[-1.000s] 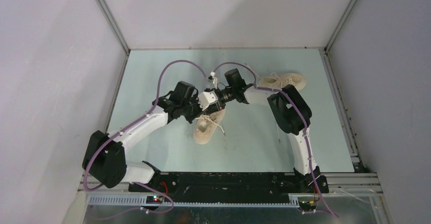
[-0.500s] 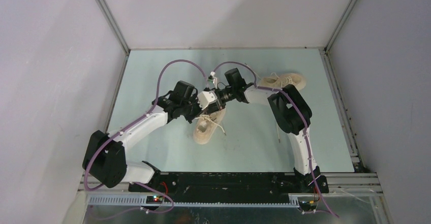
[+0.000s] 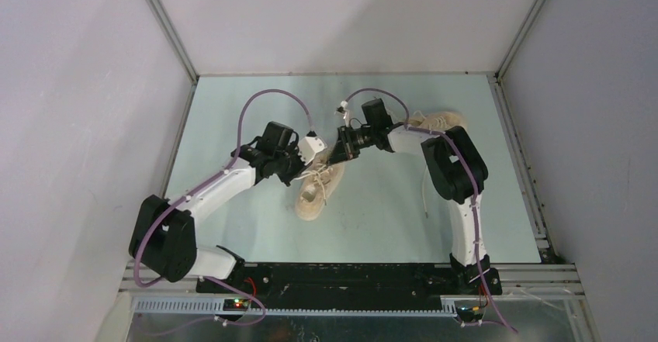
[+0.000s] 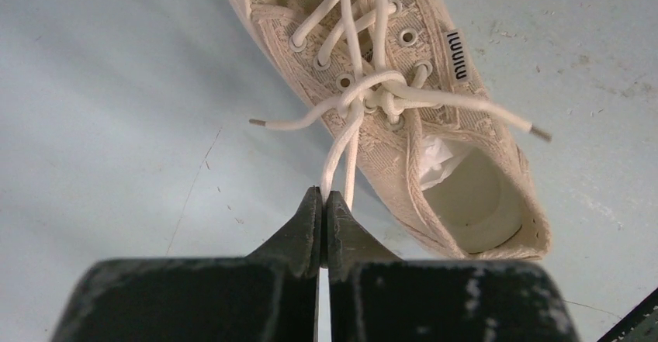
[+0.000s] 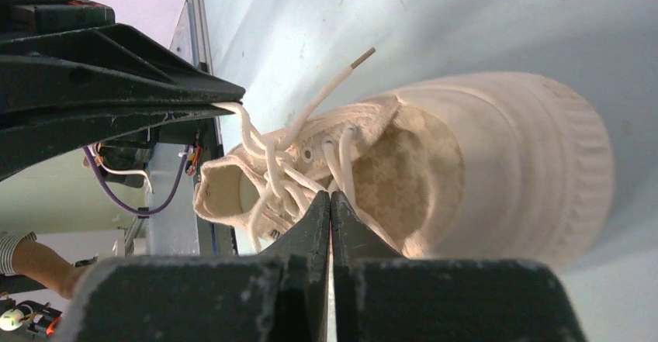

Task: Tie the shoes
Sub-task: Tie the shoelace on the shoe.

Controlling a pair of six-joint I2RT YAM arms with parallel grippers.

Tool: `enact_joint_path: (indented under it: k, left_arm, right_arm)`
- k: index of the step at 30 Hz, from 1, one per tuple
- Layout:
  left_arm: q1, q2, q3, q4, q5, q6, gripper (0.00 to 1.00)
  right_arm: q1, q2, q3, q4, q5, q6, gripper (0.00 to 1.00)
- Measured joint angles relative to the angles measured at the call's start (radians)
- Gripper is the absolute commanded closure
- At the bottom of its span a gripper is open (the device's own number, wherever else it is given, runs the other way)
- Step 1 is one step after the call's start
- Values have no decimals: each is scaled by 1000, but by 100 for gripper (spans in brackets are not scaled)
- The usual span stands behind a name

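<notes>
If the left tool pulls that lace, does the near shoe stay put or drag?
Likely drags: the shoe is thin fabric, open and nearly hollow, so probably light, resting on a smooth table. The lace looks floppy; it sags in curves and only goes straight where the left tool pinches it.

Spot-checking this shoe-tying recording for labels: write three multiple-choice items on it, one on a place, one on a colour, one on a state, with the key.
1. Where on the table is the free shoe? A. far right B. near left corner C. atop the other shoe
2. What colour are the laces? A. black B. off-white C. red
3. How is the left tool? A. wide open B. shut on the laces C. shut on a heel
Key: A, it lies in the far right part; B, they look off-white against the beige fabric; B, two strands run into its closed tips.
</notes>
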Motion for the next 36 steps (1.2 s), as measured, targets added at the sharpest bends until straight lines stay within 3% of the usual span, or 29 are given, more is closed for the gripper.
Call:
enact_joint_path:
  k: [13, 36]
  left_arm:
    - [51, 13, -33, 5, -52, 3, 100]
    - [127, 20, -104, 23, -110, 19, 100]
  right_arm:
    - [-22, -71, -71, -49, 10, -52, 100]
    - [-41, -163, -117, -343, 114, -278, 100]
